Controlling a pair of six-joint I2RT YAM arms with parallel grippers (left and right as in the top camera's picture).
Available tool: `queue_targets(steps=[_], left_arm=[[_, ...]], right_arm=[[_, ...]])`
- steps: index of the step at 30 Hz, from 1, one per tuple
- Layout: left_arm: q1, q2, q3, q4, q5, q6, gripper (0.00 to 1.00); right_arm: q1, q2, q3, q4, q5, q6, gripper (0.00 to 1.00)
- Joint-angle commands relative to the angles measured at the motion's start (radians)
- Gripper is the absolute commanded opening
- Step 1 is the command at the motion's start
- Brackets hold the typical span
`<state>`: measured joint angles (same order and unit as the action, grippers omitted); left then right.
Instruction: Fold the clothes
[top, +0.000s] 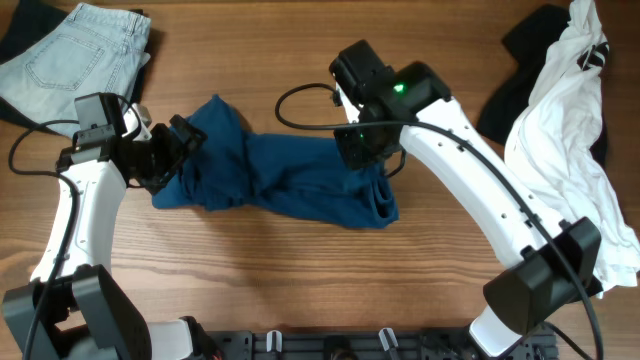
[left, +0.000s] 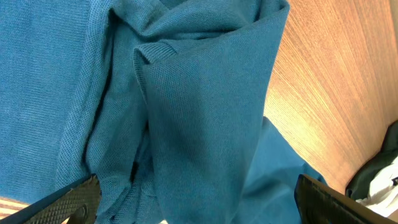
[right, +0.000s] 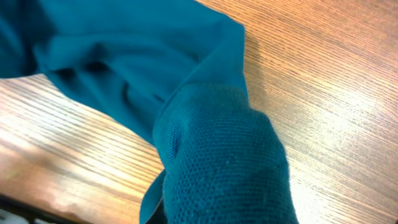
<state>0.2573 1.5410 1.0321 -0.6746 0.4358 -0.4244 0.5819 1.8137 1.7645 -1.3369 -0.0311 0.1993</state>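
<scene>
The clothes, a deep teal-blue shirt (top: 290, 180), lie bunched in a wrinkled strip across the middle of the table. My left gripper (top: 185, 140) is at the shirt's left end. In the left wrist view it (left: 199, 208) stands open, its black fingers (left: 68, 202) wide apart on either side of a raised fold of shirt (left: 199, 106). My right gripper (top: 375, 165) is at the shirt's right end, shut on the cloth. In the right wrist view a lifted bunch of shirt (right: 224, 162) fills the foreground and hides the fingers.
Pale-blue jeans (top: 70, 60) lie at the back left corner. A white garment (top: 570, 140) with black cloth (top: 530, 45) lies along the right side. Bare wooden table (top: 300, 280) shows in front of the shirt.
</scene>
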Motion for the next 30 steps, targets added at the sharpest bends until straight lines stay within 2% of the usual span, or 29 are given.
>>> queue_targets(steps=[1,21,30], left_arm=[[0.0,0.002,-0.002,0.001,0.014,-0.002,1.0],[0.0,0.002,-0.002,0.002,0.021,-0.002,1.0],[0.0,0.002,-0.002,0.004,0.021,-0.002,1.0]], right_arm=[[0.004,0.002,0.069,-0.023,-0.068,-0.013,0.04],[0.031,0.048,0.072,0.051,-0.135,0.014,0.05],[0.032,0.135,0.072,0.036,-0.135,0.017,0.04]])
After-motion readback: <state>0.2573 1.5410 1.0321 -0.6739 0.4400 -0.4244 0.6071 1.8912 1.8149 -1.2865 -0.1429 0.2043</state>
